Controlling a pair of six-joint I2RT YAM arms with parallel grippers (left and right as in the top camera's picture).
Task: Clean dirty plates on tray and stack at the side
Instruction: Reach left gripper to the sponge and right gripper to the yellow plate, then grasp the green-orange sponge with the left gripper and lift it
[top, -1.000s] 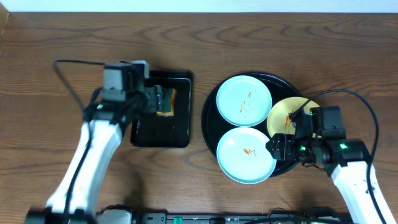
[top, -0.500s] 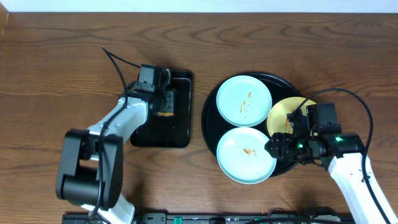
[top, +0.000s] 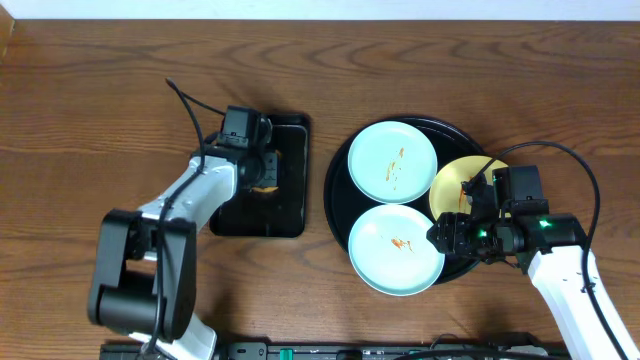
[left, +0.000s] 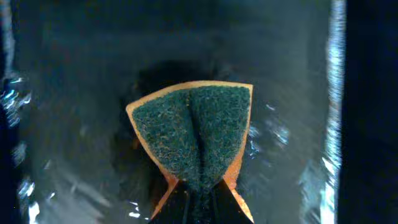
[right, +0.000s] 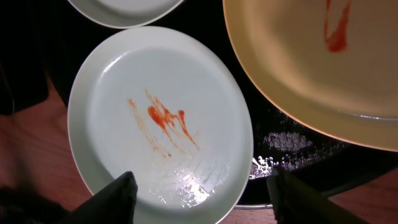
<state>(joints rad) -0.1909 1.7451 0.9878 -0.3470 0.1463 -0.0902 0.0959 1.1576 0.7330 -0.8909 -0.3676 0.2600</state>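
Three plates lie on the round black tray (top: 338, 190): a mint-blue one at the back (top: 392, 162), a mint-blue one at the front (top: 396, 249) and a yellow one (top: 458, 186) on the right, each with orange-red smears. My right gripper (top: 447, 236) hovers open over the front plate's right edge. In the right wrist view its fingertips (right: 112, 200) straddle the rim of that plate (right: 161, 118), beside the yellow plate (right: 311, 68). My left gripper (top: 262, 168) is shut on a sponge (left: 193, 134), which is green-faced with orange edges and folds between the jaws.
The sponge sits over a small rectangular black tray (top: 285, 215), wet and glossy (left: 74, 124), left of the round tray. Bare wooden table (top: 80, 120) surrounds both trays. The right arm's cable (top: 585, 170) loops beside the yellow plate.
The left arm came down over the rectangular tray, and its gripper closed onto the sponge and pinched it into a fold. The right gripper stayed over the front plate's edge.
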